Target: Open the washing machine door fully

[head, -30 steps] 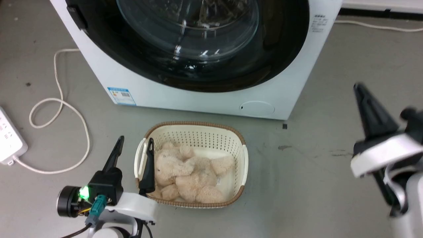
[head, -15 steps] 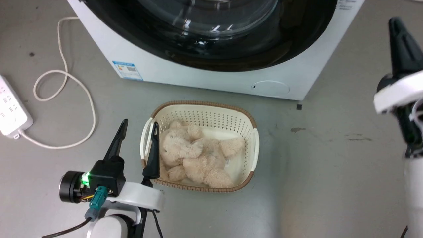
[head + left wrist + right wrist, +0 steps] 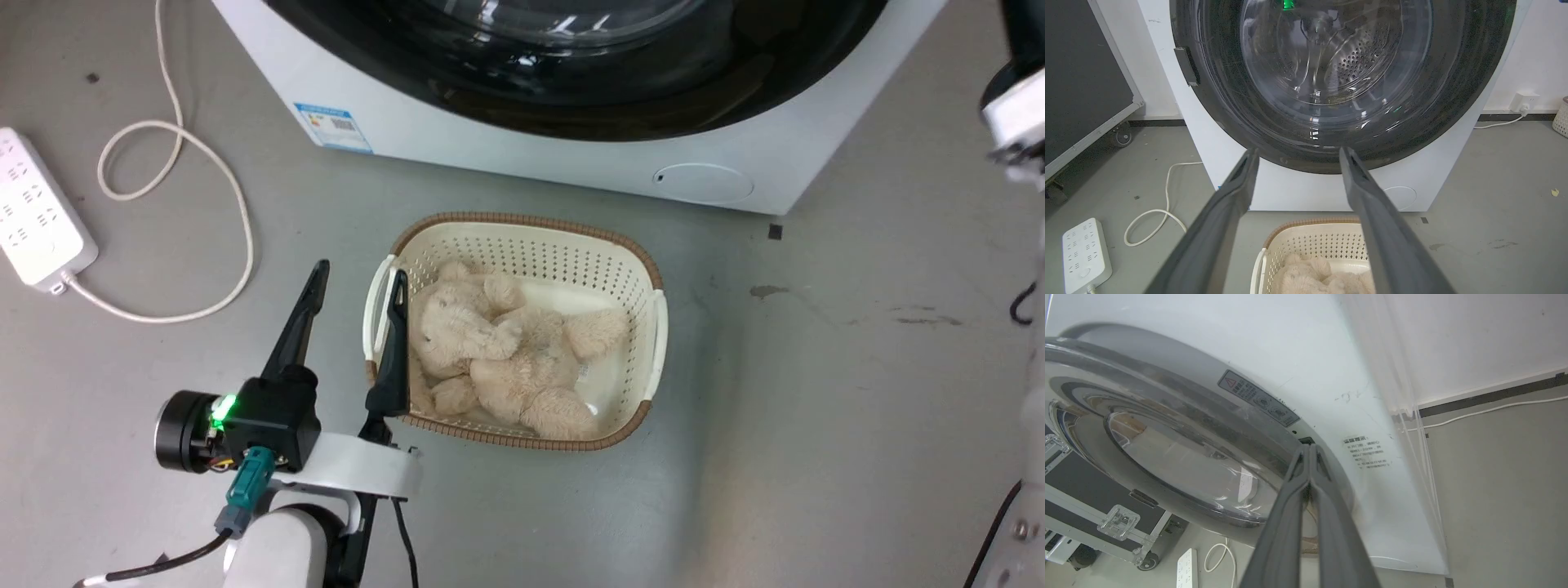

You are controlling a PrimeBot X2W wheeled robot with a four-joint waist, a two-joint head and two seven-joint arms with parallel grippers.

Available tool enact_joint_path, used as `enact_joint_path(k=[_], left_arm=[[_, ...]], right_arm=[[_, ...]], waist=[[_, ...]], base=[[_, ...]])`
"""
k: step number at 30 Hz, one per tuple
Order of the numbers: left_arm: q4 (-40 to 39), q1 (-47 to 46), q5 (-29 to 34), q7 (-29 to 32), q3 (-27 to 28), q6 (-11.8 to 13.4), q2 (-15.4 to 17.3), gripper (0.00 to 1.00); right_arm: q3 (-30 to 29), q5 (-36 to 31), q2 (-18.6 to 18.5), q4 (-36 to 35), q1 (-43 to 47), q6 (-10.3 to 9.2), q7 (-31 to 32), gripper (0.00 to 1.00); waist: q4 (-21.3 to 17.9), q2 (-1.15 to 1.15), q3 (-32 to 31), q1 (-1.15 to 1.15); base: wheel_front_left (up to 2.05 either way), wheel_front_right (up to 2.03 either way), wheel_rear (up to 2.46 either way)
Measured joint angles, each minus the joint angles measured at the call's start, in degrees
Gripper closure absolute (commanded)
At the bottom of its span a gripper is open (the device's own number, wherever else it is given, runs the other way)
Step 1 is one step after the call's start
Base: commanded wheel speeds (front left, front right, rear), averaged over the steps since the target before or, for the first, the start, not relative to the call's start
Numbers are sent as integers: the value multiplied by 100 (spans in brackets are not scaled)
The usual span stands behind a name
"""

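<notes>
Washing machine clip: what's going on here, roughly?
The robot is going for the washing machine door, which looks closed against the washing machine. Its right pincer is shut, fingertips together right at the door's outer edge; whether they touch it is unclear. The left pincer is open and empty, hanging low by a basket that holds a plush toy, with one finger over the basket's rim.

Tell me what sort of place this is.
Probably a lab or test room with a laundry setup, not a home: a front-loading washing machine on bare grey floor, a wheeled flight case beside it, a power strip lying loose.
</notes>
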Motion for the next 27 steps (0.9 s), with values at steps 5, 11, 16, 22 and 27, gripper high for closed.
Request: enact_joint_path(k=[5, 11, 16, 22, 27], left_arm=[[-32, -88, -35, -64, -63, 48, 1, 0], [-70, -152, -42, -129, -132, 51, 1, 0], [-98, -213, -63, -185, -167, 51, 1, 0], [-152, -365, -89, -268, -243, 97, 1, 0], [-174, -380, -135, -330, -352, 149, 1, 0]], right_arm=[[-234, 354, 11, 380, -409, 0, 365, 100], [-527, 686, 1, 891, -906, -1, 931, 100], [-738, 831, -29, 1252, -1367, -1, 1290, 100], [-1049, 1026, -62, 1713, -2003, -1, 1796, 100], [-1215, 1120, -119, 1880, -2233, -2, 2128, 100]], waist=[[81, 0, 132, 0], [192, 0, 292, 0], [271, 0, 437, 0], [376, 0, 655, 0], [451, 0, 747, 0]], base=[[0, 0, 0], [0, 0, 0], [0, 0, 0], [0, 0, 0], [0, 0, 0]])
